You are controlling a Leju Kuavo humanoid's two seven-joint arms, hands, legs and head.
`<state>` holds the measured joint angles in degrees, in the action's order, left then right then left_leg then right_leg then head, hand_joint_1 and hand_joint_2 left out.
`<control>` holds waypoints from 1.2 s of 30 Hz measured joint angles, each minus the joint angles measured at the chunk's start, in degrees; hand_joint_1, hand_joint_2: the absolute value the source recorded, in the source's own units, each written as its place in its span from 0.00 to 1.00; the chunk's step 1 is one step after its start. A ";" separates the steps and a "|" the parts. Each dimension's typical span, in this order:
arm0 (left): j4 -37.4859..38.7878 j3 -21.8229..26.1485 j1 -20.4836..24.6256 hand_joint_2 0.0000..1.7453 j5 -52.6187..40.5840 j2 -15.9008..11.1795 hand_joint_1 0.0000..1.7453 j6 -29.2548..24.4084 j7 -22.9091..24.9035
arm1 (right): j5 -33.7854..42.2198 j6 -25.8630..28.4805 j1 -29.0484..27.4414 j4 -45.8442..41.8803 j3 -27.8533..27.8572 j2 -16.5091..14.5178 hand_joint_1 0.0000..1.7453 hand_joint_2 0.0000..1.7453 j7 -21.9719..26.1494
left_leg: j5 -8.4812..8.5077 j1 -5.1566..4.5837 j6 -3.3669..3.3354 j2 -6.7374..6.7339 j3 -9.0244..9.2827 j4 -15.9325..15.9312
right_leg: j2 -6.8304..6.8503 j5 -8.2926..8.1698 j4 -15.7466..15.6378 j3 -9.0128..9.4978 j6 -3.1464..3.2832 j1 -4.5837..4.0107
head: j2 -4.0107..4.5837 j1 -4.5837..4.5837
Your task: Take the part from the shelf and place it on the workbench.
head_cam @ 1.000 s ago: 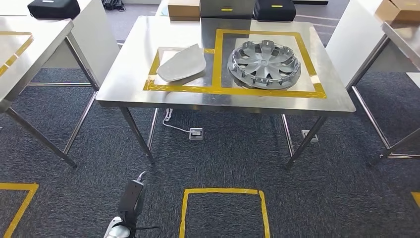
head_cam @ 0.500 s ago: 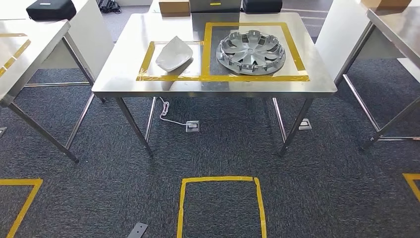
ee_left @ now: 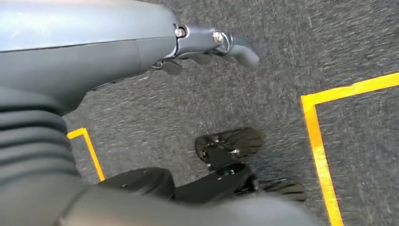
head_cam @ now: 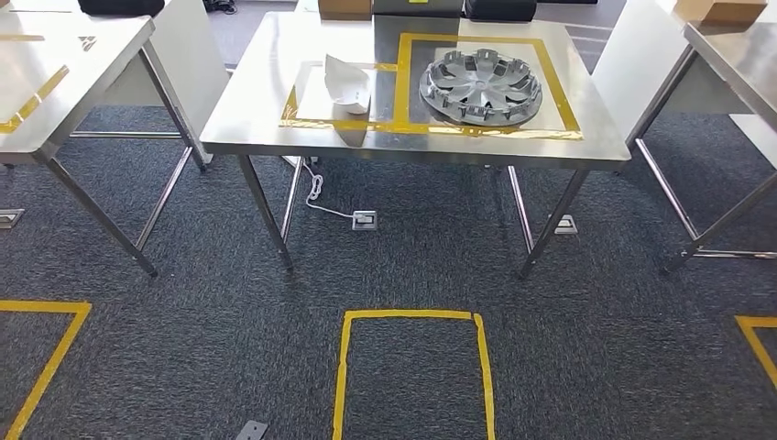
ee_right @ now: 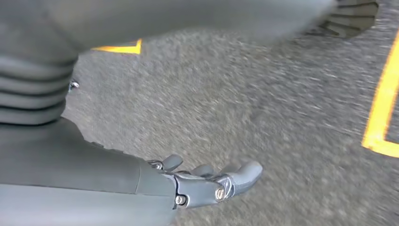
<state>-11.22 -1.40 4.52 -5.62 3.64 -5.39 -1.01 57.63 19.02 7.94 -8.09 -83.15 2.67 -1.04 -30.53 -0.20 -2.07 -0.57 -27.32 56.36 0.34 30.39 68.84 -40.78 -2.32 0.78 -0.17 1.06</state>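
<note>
Whole head view shifted since a moment ago, so camera moved, and the pale part turned too; steel bench (head_cam: pixel 275 137) now farther off, judged backing away after delivery. On it, inside taped frames, grey wheel cover (head_cam: pixel 480 87), and just beside it the pale part (head_cam: pixel 347 82), apparently already placed. Hanging over dark carpet: left hand (ee_left: pixel 207 44) holding nothing, fingers loosely apart; right hand (ee_right: pixel 207 181) likewise free, fingers spread. Small socket box (head_cam: pixel 365 219) on floor under bench
</note>
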 joint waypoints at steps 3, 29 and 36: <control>-0.96 0.01 -0.38 0.50 0.19 -0.02 0.00 0.39 0.00 | -3.30 -1.15 -1.63 0.00 3.87 -0.04 0.00 1.00 -0.01 | 0.58 -0.23 0.01 0.01 -1.26 0.60 | -0.08 2.01 4.54 -0.09 0.09 -0.08 | 0.00 -0.08; -4.47 0.24 -9.57 0.00 3.21 -1.79 0.00 2.97 0.50 | -33.82 -11.33 -7.94 -9.75 46.70 -1.43 0.00 1.00 0.60 | 1.61 0.89 1.00 0.42 -3.38 1.83 | 0.02 0.63 -5.38 6.18 0.16 0.08 | 0.00 0.14; -10.13 0.27 -7.74 0.00 3.89 -2.03 0.00 3.59 0.50 | -40.45 -13.54 -11.28 -8.66 56.63 -1.65 0.00 1.00 0.84 | 2.10 0.48 0.79 -0.35 -4.15 2.18 | 0.10 1.37 -4.32 8.98 0.77 -0.36 | 0.00 -0.31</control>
<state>-21.35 -1.14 -3.22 -1.73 1.61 -1.80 -0.50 17.18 5.48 -3.34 -16.75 -26.53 1.02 -0.20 -28.43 0.28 -1.28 -0.92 -31.47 58.54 0.44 31.76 64.52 -31.81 -1.56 0.42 -0.17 0.75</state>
